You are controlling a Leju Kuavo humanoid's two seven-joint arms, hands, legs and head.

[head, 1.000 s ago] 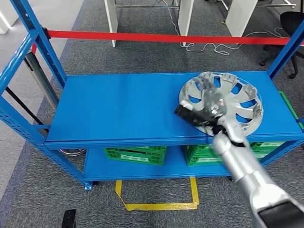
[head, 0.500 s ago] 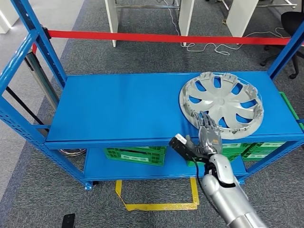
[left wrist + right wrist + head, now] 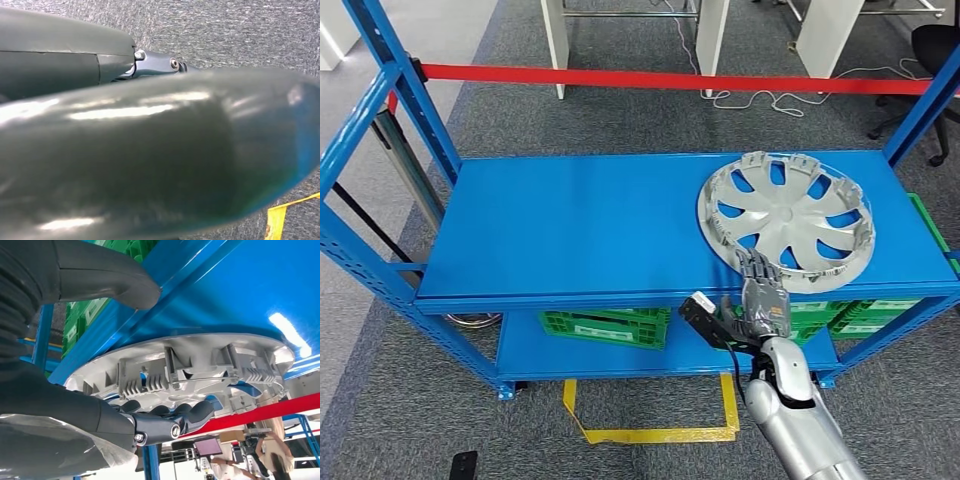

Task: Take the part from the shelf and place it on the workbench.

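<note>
The round silver plastic wheel cover (image 3: pixel 786 218) lies flat on the right end of the upper deck of the blue steel shelf (image 3: pixel 576 225), its rim reaching the front edge. The right robot hand (image 3: pixel 760 298) is raised just in front of that edge with fingers apart and holding nothing; its fingertips (image 3: pixel 196 412) sit at the cover's near rim, thumb (image 3: pixel 109 275) spread wide. Green plastic crates (image 3: pixel 607 325) stand on the lower deck. The left robot hand's state cannot be told.
</note>
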